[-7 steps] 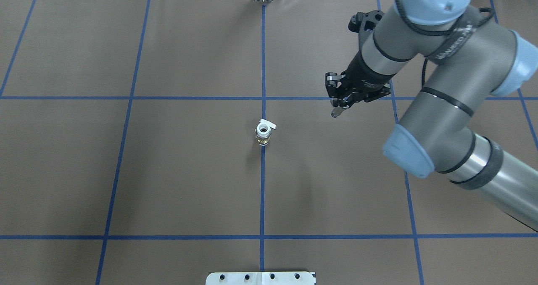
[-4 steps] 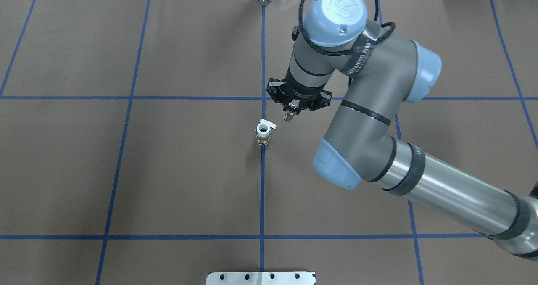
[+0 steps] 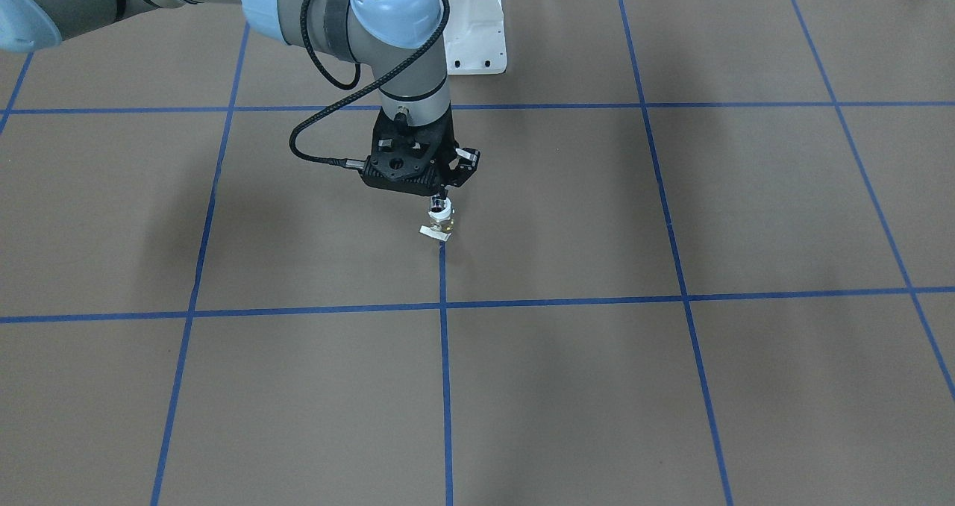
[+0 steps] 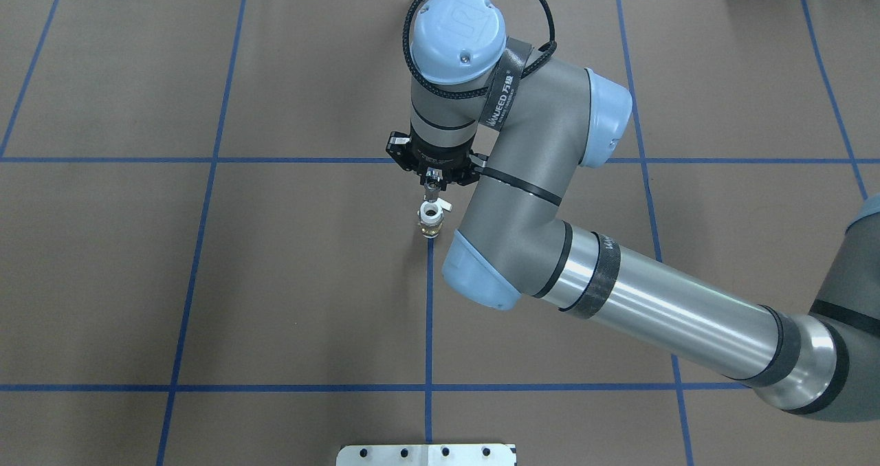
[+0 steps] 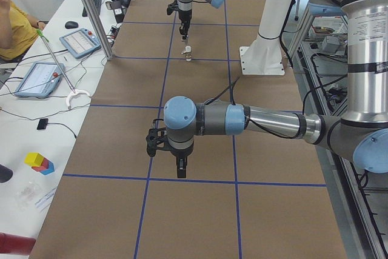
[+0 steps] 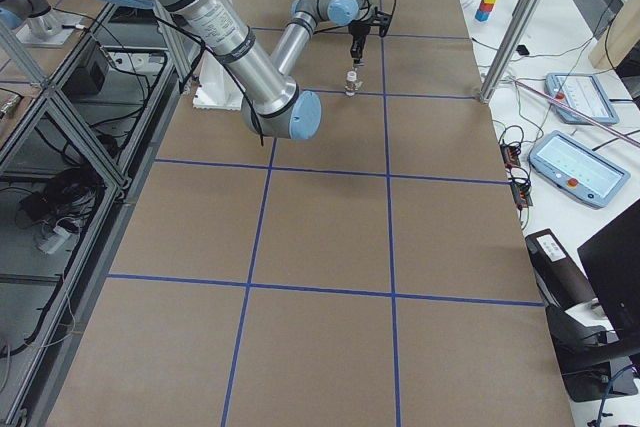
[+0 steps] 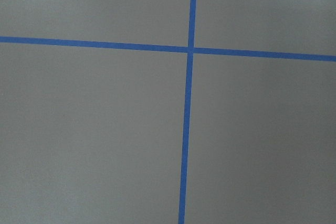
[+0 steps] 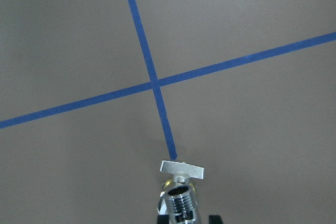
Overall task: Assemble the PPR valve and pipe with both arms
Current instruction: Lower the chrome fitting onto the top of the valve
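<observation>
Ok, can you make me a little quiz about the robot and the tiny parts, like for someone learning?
1. Which arm's gripper holds the pipe? A left, B right, C neither.
2. Fill in: the valve stands on a ___ tape line.
3. True or false: the valve lies on its side.
Key: 1 B, the right gripper. 2 blue. 3 false, it stands upright.
</observation>
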Robot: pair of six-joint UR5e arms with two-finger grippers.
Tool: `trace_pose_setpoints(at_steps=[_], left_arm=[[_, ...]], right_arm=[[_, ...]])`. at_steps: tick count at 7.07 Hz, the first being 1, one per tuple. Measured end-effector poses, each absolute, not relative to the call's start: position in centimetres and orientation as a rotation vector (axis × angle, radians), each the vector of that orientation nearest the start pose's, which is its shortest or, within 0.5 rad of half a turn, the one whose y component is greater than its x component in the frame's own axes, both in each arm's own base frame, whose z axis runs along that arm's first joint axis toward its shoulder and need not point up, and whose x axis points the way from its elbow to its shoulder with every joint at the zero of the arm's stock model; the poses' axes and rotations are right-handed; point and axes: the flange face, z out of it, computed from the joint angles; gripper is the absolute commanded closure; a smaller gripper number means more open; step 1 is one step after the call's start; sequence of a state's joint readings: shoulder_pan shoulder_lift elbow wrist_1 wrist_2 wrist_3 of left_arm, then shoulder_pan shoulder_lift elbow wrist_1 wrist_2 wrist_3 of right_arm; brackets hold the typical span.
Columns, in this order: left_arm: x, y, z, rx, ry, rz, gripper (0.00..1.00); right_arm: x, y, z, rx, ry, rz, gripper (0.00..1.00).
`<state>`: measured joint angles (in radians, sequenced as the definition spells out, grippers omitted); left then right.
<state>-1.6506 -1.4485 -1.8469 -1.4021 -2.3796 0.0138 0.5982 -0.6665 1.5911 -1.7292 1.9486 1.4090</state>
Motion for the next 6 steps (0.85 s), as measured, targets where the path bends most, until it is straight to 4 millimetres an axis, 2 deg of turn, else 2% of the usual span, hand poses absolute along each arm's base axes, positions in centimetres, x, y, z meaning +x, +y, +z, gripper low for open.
trace_pose_setpoints(at_steps=[2, 6], left_arm=[[-9.56, -42.80, 59.49, 0.023, 0.810, -0.069, 0.00], [-9.55, -42.80, 59.39, 0.025, 0.811, -0.067, 0.00]], right_arm=[[-53.85, -47.26, 11.41, -0.046, -0.822, 0.266, 1.00], [-54.31, -47.18, 11.63, -0.046, -0.814, 0.266, 1.00]])
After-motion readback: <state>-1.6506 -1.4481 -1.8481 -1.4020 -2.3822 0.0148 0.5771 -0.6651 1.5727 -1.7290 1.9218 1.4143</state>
